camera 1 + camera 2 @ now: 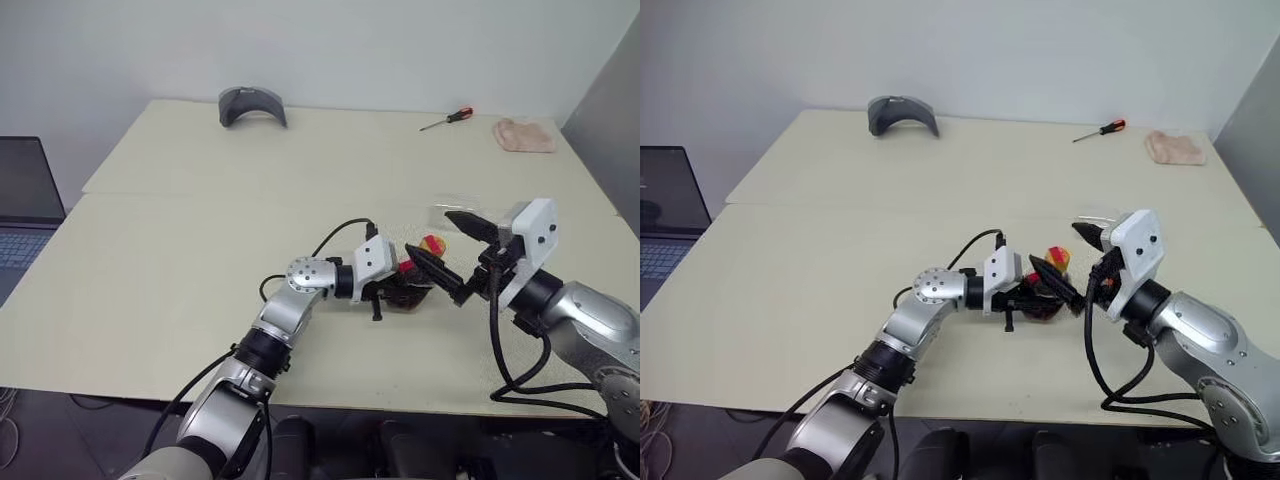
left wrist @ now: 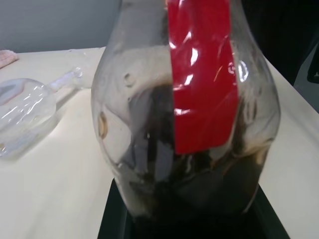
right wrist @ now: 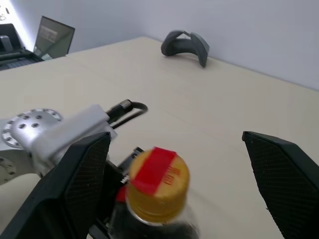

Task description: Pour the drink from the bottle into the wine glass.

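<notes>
My left gripper [image 1: 398, 290] is shut on the round body of the small clear bottle [image 1: 410, 288], which is held up above the table's front middle. The bottle's lower half holds the dark brown drink [image 2: 149, 169], and a red strap [image 2: 202, 84] runs down its side. Its yellow cap with a red tab [image 3: 158, 180] sits between the fingers of my right gripper [image 3: 175, 135]. That gripper is open and touches nothing. The wine glass [image 2: 25, 117] lies on its side on the table just beyond the bottle, its stem [image 2: 65, 79] pointing to the right.
At the far edge of the cream table [image 1: 200, 260] lie a grey curved headset-like object [image 1: 252, 104], a red-handled screwdriver [image 1: 447, 119] and a pinkish cloth [image 1: 524, 135]. An open laptop [image 1: 25, 205] sits beside the table on the left.
</notes>
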